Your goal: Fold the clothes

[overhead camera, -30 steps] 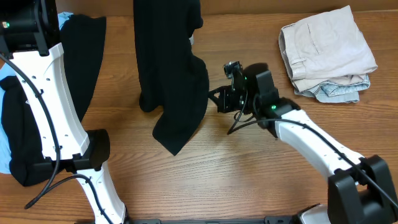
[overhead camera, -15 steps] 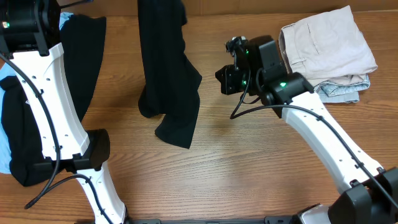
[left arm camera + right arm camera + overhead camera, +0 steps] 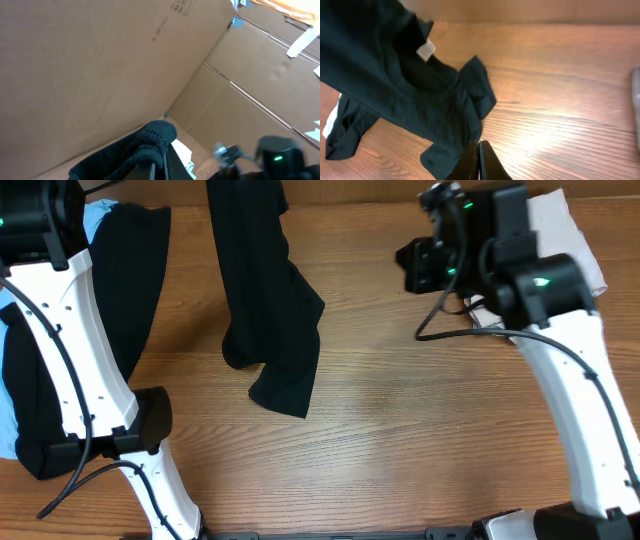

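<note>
- Two arms are in play; only one carries cloth. The left arm (image 3: 70, 330) is raised, and its jaws are closed on a bunched edge of the black T-shirt (image 3: 270, 310), as the left wrist view shows.
- From the left jaws the shirt hangs straight down. Its lower end is heaped on the table (image 3: 400, 450) directly beneath them.
- Treat the long axis of the shirt as running from the left jaws down to that heap. It is drawn into a narrow column, not spread flat.
- The right arm (image 3: 560, 350) is free. Its jaws are pressed together with nothing between them.
- From the right jaws the shirt lies ahead, below and toward the left arm, well apart from the tips. The white tag (image 3: 425, 50) faces them, on the upper part of the cloth.
- Judge the right arm as the nearer one to the loose lower end, since the left jaws are already occupied at the top.
- Expect that the coming move requires you to open the right jaws and bring them down and across to a free corner or sleeve. Which corner is which cannot be told from the heap.
- Note the folded beige garments (image 3: 572, 225) just behind the right jaws. Keep the elbow off them during the swing.
- Note the second black garment (image 3: 140, 270) lying on the far side of the left arm from the hanging shirt; it touches neither pair of jaws.
</note>
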